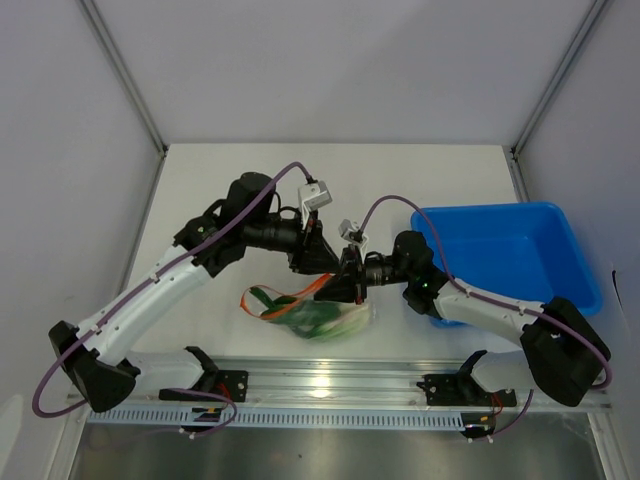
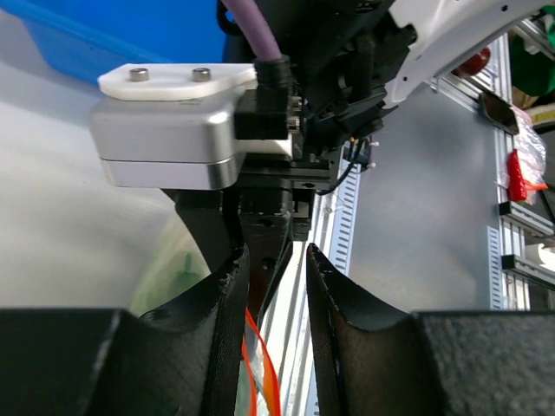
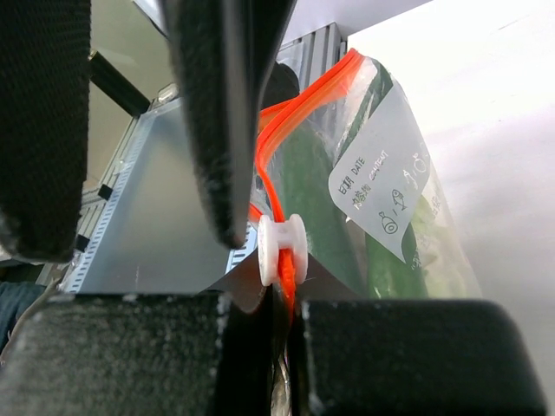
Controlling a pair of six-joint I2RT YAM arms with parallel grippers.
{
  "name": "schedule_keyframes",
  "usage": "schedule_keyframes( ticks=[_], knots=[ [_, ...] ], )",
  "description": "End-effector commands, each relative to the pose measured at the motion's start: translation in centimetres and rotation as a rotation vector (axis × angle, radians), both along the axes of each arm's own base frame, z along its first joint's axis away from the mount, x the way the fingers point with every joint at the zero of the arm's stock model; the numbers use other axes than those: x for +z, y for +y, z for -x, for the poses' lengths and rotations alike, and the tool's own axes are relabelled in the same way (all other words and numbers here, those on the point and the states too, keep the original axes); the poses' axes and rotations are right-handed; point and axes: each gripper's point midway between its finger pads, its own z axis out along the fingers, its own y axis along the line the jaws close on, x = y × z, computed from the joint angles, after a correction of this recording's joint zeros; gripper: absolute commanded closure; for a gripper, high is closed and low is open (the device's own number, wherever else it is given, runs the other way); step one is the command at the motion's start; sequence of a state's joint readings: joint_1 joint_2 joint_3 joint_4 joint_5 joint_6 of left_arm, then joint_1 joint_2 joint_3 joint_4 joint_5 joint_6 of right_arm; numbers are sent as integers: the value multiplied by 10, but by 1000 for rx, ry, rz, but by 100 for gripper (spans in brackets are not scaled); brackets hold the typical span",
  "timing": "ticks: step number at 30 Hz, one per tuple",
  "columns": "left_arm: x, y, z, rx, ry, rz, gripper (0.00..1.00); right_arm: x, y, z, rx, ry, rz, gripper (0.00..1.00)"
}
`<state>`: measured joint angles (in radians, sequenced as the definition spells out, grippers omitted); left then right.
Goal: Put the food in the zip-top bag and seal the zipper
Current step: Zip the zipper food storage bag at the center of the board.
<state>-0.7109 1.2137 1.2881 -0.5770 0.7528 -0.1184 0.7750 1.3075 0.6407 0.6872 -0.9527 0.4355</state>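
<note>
The clear zip-top bag lies in front of both grippers with the green food inside it. Its orange-red zipper loops open on the left side. My right gripper is shut on the zipper strip, just behind the white slider; dark green food shows through the bag. My left gripper is open, its fingers straddling the orange zipper without pinching it. Those fingers hang close above the slider in the right wrist view.
A blue bin stands at the right, beside the right arm. An aluminium rail runs along the table's near edge, just in front of the bag. The two grippers are almost touching.
</note>
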Motion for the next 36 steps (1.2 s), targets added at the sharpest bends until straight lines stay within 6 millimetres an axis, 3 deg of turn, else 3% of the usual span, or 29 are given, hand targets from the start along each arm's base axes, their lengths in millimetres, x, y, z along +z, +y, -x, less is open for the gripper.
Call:
schedule_keyframes(
  ticks=[1, 8, 13, 22, 30, 36],
  knots=[
    [9, 1, 11, -52, 7, 52, 65, 27, 1, -6, -23, -78, -60, 100],
    [-11, 4, 10, -33, 35, 11, 67, 31, 0, -7, -36, -78, -66, 100],
    [-16, 4, 8, -23, 37, 5, 68, 32, -2, -7, -43, -82, -66, 100],
    [-14, 8, -1, 13, 25, 14, 64, 33, -1, -7, -38, -76, -68, 100],
    [1, 22, -19, 114, -7, 66, 58, 34, -1, -5, -28, -74, -71, 100],
    [1, 17, -21, 90, 8, 75, 53, 34, 0, -4, -25, -74, -72, 100]
  ],
)
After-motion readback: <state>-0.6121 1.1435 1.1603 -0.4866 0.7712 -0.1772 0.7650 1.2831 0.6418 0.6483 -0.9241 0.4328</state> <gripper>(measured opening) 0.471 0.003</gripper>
